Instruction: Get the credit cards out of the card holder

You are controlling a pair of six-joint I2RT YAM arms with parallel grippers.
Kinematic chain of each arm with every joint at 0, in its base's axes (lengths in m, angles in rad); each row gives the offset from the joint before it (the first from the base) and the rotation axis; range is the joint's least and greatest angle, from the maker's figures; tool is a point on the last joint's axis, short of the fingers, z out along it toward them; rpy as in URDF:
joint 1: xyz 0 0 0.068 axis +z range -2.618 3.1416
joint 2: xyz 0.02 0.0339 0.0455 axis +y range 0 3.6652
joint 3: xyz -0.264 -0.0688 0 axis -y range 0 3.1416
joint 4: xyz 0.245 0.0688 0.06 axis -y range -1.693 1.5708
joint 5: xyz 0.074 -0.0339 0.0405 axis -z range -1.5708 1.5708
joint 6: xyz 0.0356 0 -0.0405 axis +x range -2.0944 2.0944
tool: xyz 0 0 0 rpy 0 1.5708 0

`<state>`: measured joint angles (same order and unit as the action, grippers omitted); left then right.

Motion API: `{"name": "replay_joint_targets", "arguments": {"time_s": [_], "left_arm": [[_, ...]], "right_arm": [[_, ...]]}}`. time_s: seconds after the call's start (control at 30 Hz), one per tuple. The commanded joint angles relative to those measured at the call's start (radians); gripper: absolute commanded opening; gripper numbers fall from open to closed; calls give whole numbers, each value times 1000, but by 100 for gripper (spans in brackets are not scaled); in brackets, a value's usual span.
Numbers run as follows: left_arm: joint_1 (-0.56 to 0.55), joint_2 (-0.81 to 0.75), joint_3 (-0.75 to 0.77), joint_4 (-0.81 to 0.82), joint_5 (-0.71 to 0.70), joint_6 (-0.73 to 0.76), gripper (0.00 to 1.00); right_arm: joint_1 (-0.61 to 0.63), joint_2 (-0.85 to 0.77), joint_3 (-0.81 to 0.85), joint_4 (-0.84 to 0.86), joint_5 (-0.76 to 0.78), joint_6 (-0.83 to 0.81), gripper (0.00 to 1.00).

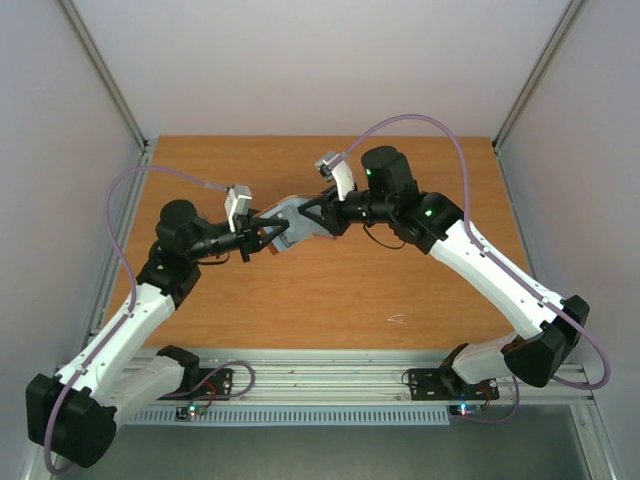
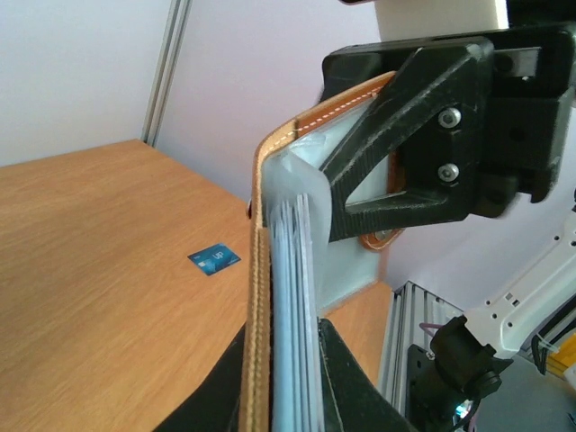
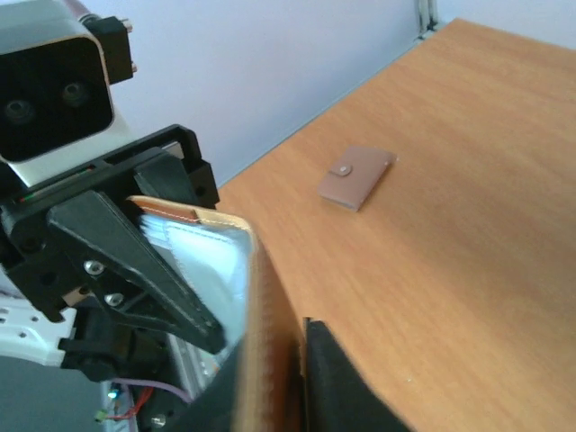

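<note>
Gaping brown leather card holder (image 1: 290,218), pale blue-grey pockets (image 2: 292,288) inside.

Holder (image 2: 259,297) is tan leather outside with pale stitching along the edge, and light blue-grey inside. The card (image 2: 214,259) lying on the bench (image 1: 330,290) is bright blue with white print. Bench is orange-brown woodgrain. Left gripper (image 1: 272,236) and right gripper (image 1: 318,214) are plain black, arms (image 1: 480,265) mostly white. There's also a little snap pouch (image 3: 356,176), sort of dusty brown.
</note>
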<state>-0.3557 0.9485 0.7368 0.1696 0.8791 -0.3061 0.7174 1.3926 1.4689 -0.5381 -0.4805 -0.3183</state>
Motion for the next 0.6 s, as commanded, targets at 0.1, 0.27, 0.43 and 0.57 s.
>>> {"name": "replay_joint_targets", "arguments": {"time_s": [0.1, 0.27, 0.43, 0.57], "left_arm": [[-21, -29, 27, 61, 29, 10, 0], [-36, -33, 34, 47, 17, 3, 0], [-48, -54, 26, 59, 5, -19, 40], [-48, -90, 5, 67, -24, -30, 42]], "right_arm": [[4, -49, 2, -18, 85, 17, 1], [-13, -91, -16, -14, 51, 21, 1], [-39, -114, -32, -4, -60, 31, 1], [-76, -160, -70, 49, -183, 55, 1]]}}
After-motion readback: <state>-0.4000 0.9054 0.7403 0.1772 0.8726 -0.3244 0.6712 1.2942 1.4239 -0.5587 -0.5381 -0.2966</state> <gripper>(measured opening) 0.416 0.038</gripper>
